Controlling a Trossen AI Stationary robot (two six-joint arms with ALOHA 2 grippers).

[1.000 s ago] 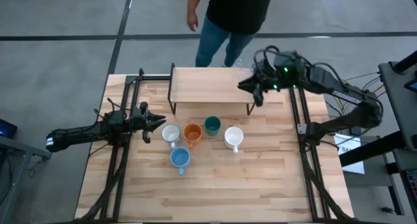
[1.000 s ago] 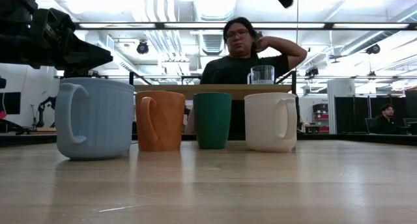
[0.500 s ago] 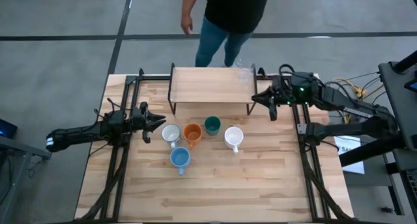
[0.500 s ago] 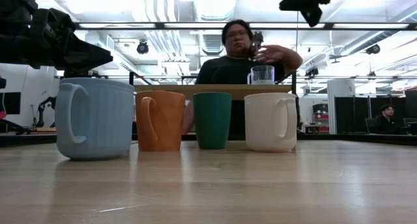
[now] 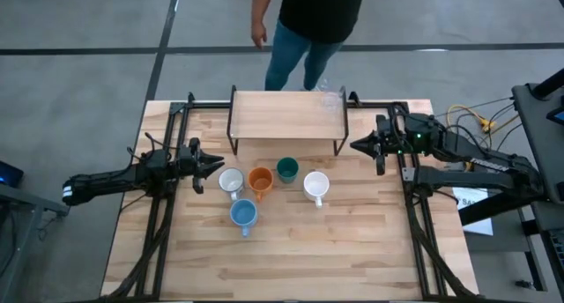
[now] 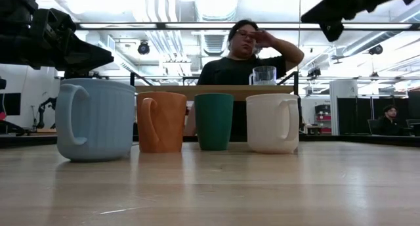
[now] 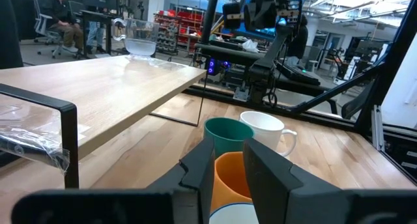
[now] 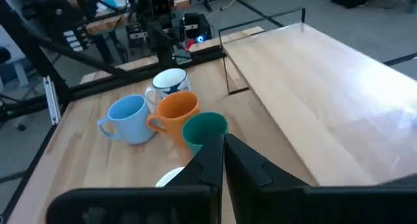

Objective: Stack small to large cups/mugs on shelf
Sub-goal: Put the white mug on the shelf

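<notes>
Wooden tabletop carries five mugs. Right pincer, pressed together and empty, has the plain white ceramic mug nearest, beside the dark green cup. Left pincer, partly spread, waits beside the dark-patterned white mug.

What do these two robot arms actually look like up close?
Both arms are slim and dark, built from jointed black segments. The left arm ends in a black forked tool with two flat, angular fingers. The right arm carries bundled black cables, a small green light near its wrist, and the same black two-fingered tool.
</notes>
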